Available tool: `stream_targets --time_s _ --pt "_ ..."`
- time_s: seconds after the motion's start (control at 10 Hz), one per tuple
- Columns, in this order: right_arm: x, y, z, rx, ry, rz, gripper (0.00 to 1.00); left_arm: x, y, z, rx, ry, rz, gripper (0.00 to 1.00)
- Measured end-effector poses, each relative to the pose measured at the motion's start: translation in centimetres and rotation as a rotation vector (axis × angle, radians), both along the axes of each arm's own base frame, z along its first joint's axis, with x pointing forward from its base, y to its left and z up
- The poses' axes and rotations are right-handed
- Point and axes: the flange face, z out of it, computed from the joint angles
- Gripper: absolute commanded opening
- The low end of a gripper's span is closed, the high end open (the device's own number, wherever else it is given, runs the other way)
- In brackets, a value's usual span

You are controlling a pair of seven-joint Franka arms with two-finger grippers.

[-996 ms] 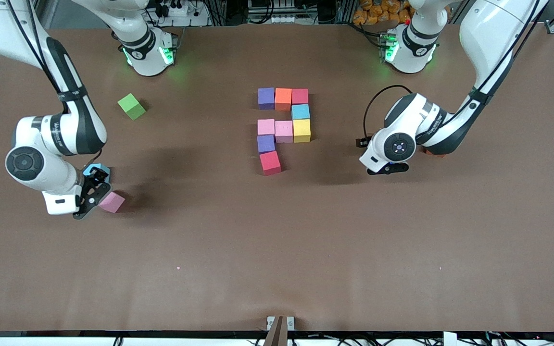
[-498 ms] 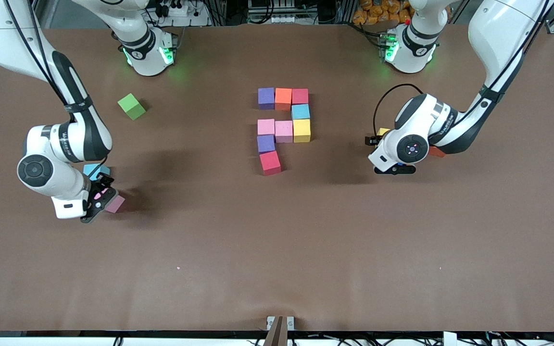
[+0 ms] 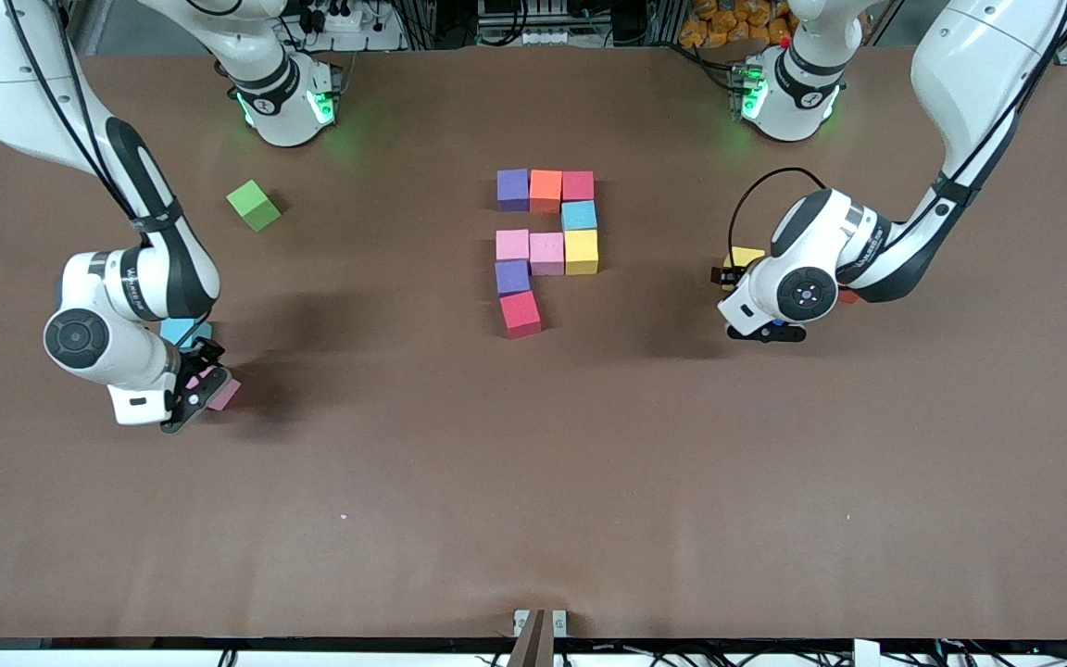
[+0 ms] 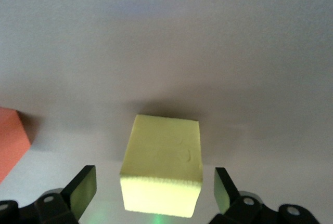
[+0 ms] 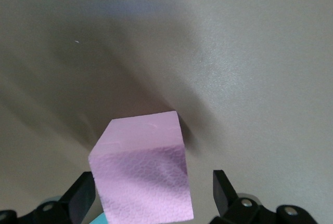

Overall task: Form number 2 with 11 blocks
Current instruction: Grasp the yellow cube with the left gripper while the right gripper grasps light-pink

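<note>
the unfinished 2 (image 3: 546, 245) sits mid-table toward the base edge: nine cubes, top row purple, orange, red, then light blue, then pink, pink, yellow, then purple and a red cube (image 3: 520, 313) nearest the camera. the right gripper (image 5: 151, 195) is low over a loose pink cube (image 3: 222, 394) near the right arm's end, jaws wide either side of it, not clamped; a blue cube (image 3: 183, 329) lies beside. the left gripper (image 4: 153, 193) straddles a yellow cube (image 3: 743, 257) likewise, wide open, with an orange-red cube (image 4: 10, 141) close by. a green cube (image 3: 253, 205) lies apart.
</note>
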Motion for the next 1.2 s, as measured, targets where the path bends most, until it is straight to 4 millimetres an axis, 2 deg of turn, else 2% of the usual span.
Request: stream_targets --time_s 0.1,0.2,0.4,0.5,0.8,0.9,1.1,1.2 --pt "0.0 0.0 -0.1 0.002 -0.003 0.0 0.9 0.0 -0.1 -0.4 -0.009 0.002 0.001 1.0" --pt "0.1 0.1 -0.2 0.005 -0.01 0.001 0.71 -0.1 -0.2 -0.8 -0.015 0.005 -0.001 1.0" --pt "0.1 0.1 -0.5 0.007 -0.013 0.001 0.18 -0.3 -0.3 -1.5 -0.018 0.011 -0.013 1.0" --pt "0.1 0.1 -0.5 0.011 -0.013 -0.004 0.0 -0.4 -0.4 -1.7 -0.019 0.015 -0.016 1.0" --pt "0.4 0.6 0.0 0.056 -0.001 -0.065 0.0 -0.5 -0.4 -1.9 -0.018 0.019 -0.018 1.0" --pt "1.0 1.5 0.8 0.076 0.014 -0.098 0.0 -0.6 -0.4 -1.9 -0.018 0.02 -0.019 1.0" --pt "2.4 5.0 3.6 0.078 0.055 -0.19 0.0 -0.7 -0.5 -2.0 -0.018 0.021 -0.02 1.0" --pt "2.9 7.4 5.0 0.078 0.068 -0.251 0.0 -0.7 -0.5 -2.0 -0.018 0.021 -0.021 0.8"
